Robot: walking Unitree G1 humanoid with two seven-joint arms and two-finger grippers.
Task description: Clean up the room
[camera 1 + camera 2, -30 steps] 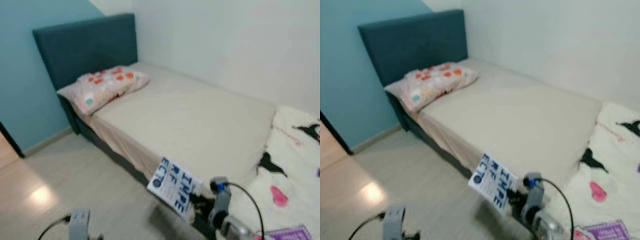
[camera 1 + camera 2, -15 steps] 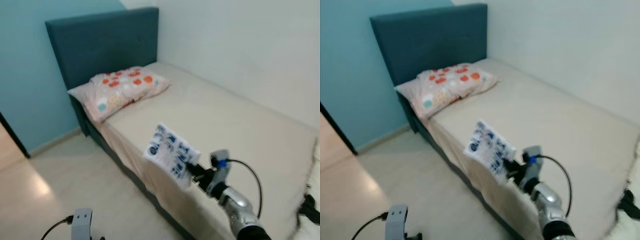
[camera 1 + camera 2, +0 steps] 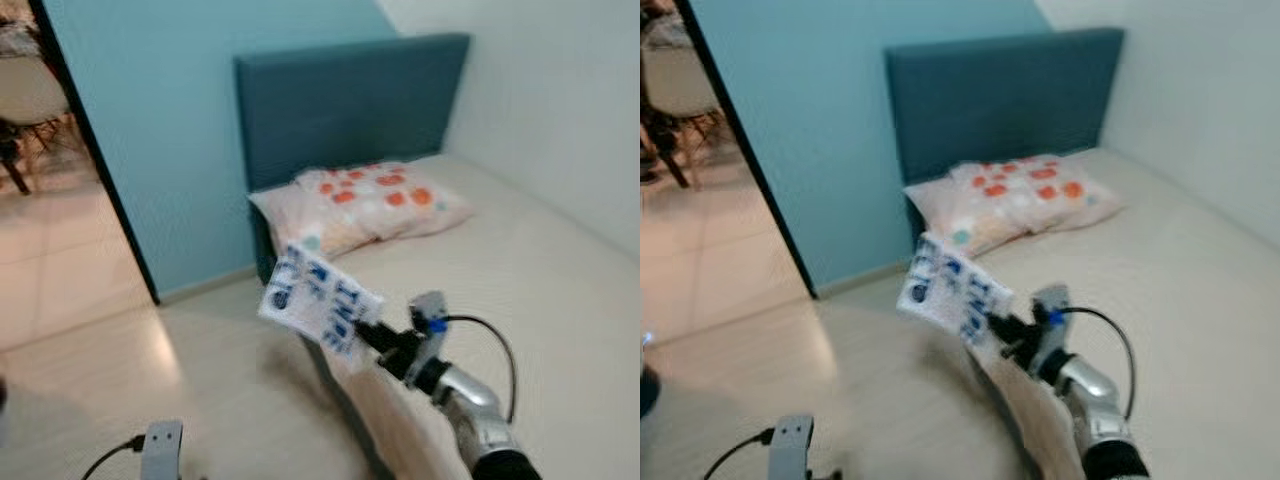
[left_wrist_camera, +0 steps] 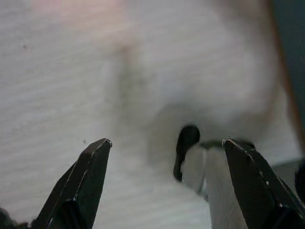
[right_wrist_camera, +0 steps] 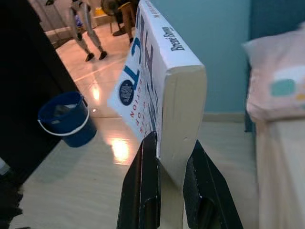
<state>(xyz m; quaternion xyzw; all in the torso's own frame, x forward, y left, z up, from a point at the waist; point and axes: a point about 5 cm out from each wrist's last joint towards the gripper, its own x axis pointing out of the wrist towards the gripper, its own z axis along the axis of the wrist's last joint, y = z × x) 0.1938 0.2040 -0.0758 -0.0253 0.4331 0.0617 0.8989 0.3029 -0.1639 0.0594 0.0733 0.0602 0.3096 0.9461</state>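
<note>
My right gripper [image 3: 372, 338] is shut on a white book with blue lettering [image 3: 318, 301], held up in the air over the floor beside the bed [image 3: 540, 290]. In the right wrist view the two black fingers [image 5: 143, 191] clamp the book [image 5: 157, 90] by its lower edge, spine and cover showing. My left gripper [image 4: 164, 162] is open and hangs low over the pale floor, its wrist [image 3: 160, 450] at the bottom edge of the left eye view.
A bed with a teal headboard [image 3: 350, 100] and a spotted pillow [image 3: 375, 200] stands on the right. A doorway [image 3: 60, 170] opens on the left past the blue wall. A blue bucket [image 5: 64, 117] sits on the floor inside the room, with chair legs [image 5: 83, 36] beyond.
The camera has swung left, bringing the doorway into view and pushing the bed right. The right gripper still holds the book, now raised over the floor near the bed's head.
</note>
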